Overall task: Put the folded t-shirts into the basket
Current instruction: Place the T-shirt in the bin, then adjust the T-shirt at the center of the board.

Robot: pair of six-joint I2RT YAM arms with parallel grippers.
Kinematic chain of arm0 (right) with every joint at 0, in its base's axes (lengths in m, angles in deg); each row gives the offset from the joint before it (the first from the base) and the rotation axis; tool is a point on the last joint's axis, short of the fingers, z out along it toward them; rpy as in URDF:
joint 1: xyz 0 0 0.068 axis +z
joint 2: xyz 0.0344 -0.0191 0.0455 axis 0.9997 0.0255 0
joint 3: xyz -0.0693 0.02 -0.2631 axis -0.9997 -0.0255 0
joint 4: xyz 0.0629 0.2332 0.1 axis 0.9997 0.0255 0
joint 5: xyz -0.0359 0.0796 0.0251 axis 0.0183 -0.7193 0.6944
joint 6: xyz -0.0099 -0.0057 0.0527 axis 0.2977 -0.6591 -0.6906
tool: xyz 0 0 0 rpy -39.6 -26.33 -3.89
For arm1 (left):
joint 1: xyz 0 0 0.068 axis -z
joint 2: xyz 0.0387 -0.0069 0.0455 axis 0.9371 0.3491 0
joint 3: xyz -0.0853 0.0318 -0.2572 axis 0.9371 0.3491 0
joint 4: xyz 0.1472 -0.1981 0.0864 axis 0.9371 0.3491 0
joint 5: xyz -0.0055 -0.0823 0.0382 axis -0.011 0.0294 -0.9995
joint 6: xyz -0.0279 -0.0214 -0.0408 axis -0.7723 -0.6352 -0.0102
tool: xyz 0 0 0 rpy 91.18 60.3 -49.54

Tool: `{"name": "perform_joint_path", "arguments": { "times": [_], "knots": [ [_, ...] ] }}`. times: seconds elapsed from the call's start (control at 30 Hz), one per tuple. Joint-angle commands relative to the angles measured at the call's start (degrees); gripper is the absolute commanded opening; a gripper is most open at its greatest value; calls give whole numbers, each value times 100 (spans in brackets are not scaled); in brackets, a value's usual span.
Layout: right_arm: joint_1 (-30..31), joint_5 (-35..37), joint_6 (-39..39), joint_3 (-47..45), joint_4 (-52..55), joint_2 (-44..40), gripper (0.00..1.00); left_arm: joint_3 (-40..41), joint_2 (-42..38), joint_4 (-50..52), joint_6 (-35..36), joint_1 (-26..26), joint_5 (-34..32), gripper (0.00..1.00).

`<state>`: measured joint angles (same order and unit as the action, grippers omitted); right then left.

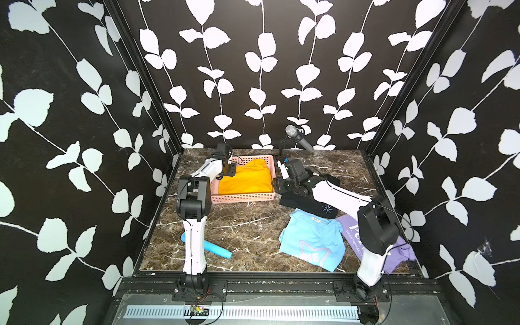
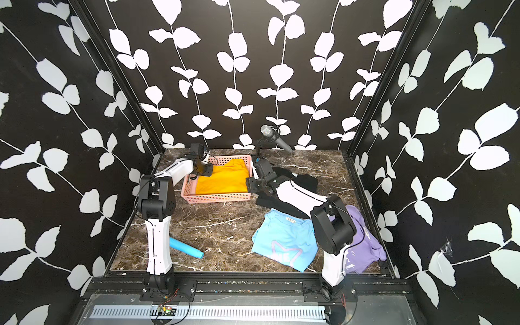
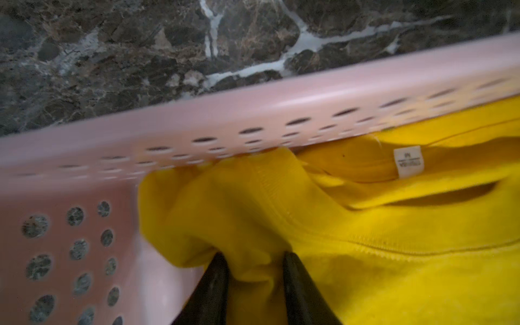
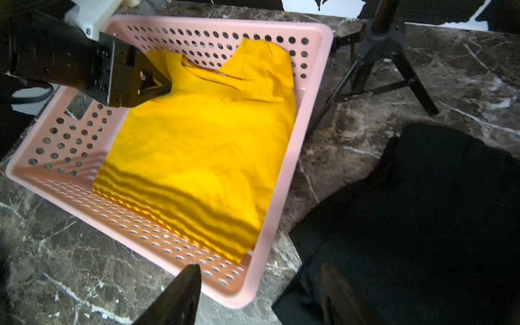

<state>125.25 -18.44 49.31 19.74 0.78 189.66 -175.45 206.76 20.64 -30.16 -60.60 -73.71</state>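
Left pincer (image 3: 254, 254): letting go of plain yellow folded t-shirt (image 3: 394, 267), pink perforated plastic basket (image 3: 197, 121) wall just ahead. Right pincer (image 4: 260, 270): spread, empty, black folded t-shirt (image 4: 422, 211) beside

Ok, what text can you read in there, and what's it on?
"Pe" and "WE GO FORWARD", rest hidden: lavender t-shirt.
"ME" or "NE", cut off at the edge: light blue t-shirt.
Too blurred to read: neck labels of the light blue and yellow t-shirt.
No words on the black t-shirt, only a starburst mark.
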Motion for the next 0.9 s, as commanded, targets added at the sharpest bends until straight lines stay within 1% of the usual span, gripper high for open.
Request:
{"name": "perform_joint_path", "arguments": {
  "times": [0.0, 0.1, 0.2, 0.27, 0.3, 0.4, 0.5, 0.57, 0.63, 0.7, 0.87],
  "knots": [
    [21, 456, 296, -169, 317, -434, 70, -245, -17, 507, 338, 100, -588, 40],
    [16, 754, 540, -464, 817, -726, 71, -395, -16, 803, 497, 160, -927, 47],
    [12, 958, 653, -739, 1407, -1068, 71, -479, -128, 1075, 648, 236, -1284, 52],
    [12, 982, 672, -941, 1782, -1215, 72, -436, -339, 1133, 659, 286, -1327, 54],
    [12, 972, 666, -1061, 1942, -1463, 72, -395, -503, 1121, 628, 305, -1242, 55],
    [24, 796, 470, -1386, 2498, -1818, 74, -78, -1130, 866, 427, 345, -825, 57],
    [142, 524, 106, -1788, 2815, -2153, 74, 507, -1989, 367, 4, 360, -342, 60],
    [315, 401, -176, -2029, 2827, -2241, 74, 1163, -2635, -126, -390, 368, 107, 61],
    [428, 211, -373, -2295, 2573, -2173, 73, 1812, -3162, -480, -696, 372, 431, 63],
    [493, -21, -486, -2466, 2248, -1952, 71, 2276, -3601, -726, -959, 379, 775, 64],
    [800, -320, -539, -2451, 1717, -1236, 67, 3467, -4520, -1389, -1537, 395, 1264, 66]
  ]
}}
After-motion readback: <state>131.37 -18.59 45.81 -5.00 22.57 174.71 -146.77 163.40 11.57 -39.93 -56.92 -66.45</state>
